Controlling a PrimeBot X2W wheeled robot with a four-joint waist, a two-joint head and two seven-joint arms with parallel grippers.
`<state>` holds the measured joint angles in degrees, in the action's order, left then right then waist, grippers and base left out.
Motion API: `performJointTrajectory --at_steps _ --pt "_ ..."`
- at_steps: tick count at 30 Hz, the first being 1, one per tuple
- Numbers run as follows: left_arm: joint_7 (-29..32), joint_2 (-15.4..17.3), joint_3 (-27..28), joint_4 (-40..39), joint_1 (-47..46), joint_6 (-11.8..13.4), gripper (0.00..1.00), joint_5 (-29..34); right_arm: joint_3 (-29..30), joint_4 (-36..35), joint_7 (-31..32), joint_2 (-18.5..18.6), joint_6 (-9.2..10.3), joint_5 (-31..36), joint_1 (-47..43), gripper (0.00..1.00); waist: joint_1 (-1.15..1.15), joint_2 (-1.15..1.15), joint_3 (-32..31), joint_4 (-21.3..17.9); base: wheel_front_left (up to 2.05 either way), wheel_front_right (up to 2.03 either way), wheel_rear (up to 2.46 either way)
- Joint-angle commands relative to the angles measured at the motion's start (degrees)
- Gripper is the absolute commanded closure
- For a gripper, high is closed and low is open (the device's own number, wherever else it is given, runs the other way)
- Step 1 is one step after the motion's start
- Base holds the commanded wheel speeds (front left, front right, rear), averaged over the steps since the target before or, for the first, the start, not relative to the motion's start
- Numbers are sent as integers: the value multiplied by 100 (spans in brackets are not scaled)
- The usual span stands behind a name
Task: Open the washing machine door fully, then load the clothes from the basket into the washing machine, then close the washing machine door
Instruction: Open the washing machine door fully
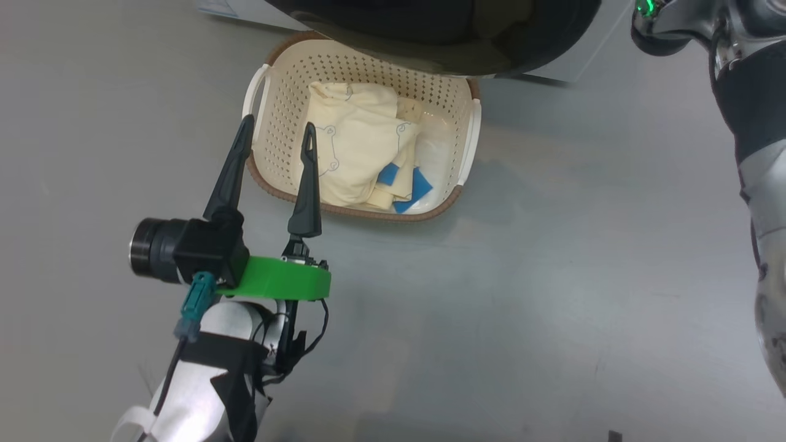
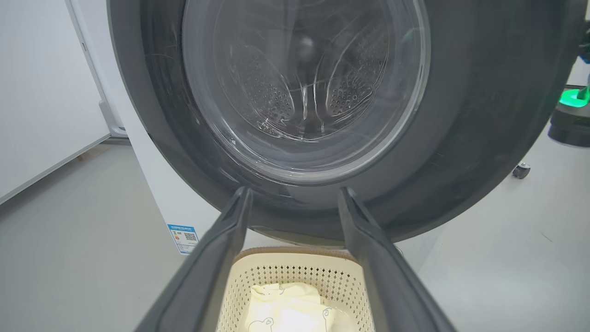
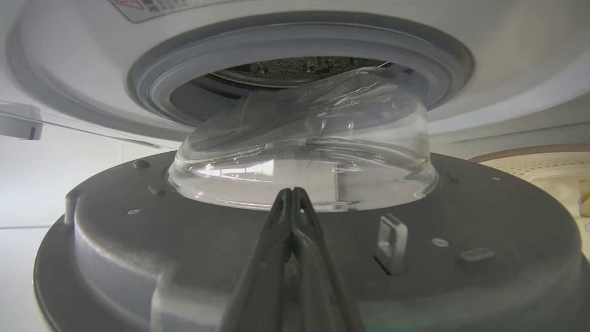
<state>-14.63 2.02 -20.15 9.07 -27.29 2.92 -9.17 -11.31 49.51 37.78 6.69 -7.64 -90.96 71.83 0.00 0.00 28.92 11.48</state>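
The cream basket (image 1: pixel 279 104) sits on the floor holding the cream-yellow clothes (image 1: pixel 356 153) with blue cuffs (image 1: pixel 406 184). My left gripper (image 1: pixel 279 121) is open, its fingers above the basket's left rim, nothing between them. The washing machine door (image 1: pixel 430 37) stands partly open, its black rim overhanging the basket's far end. In the left wrist view the left gripper (image 2: pixel 295 190) points at the door (image 2: pixel 461 138), with the basket (image 2: pixel 295 272) and clothes (image 2: pixel 286 309) below. My right gripper (image 3: pixel 292 191) is shut, tips at the door's grey inner face (image 3: pixel 461 221) beside the glass bowl (image 3: pixel 304 152). The drum seal (image 3: pixel 276 50) shows behind.
The white washing machine (image 2: pixel 152 184) carries a blue sticker (image 2: pixel 183 238). My right arm (image 1: pixel 755 123) runs down the head view's right edge. A green light (image 2: pixel 571 110) shows on my right arm, and a caster (image 2: pixel 522 170) stands right of the door. A latch hook (image 3: pixel 391 242) juts from the door.
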Motion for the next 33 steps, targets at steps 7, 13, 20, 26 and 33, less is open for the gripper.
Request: performJointTrajectory --at_steps 7,13,20,26,33 --pt "-37 86 257 -132 38 47 0 -19 -219 -1150 523 -213 15 -169 -668 100 0 0 -93 -78 0 0 0" --pt "-37 86 290 -113 88 35 0 21 -447 -1999 812 -248 15 -296 -1318 100 0 0 -159 -146 0 0 0" --pt "-37 86 299 -80 100 -4 0 42 -742 -2737 937 -287 15 -482 -1965 100 0 0 -209 -192 0 0 0" --pt "-37 86 289 -54 141 -9 0 36 -992 -3076 921 -318 15 -771 -2435 100 0 0 -299 -234 0 0 0" --pt "-37 86 308 -33 188 -47 0 46 -1298 -3258 720 -339 15 -1049 -2785 100 0 0 -393 -305 0 0 0"
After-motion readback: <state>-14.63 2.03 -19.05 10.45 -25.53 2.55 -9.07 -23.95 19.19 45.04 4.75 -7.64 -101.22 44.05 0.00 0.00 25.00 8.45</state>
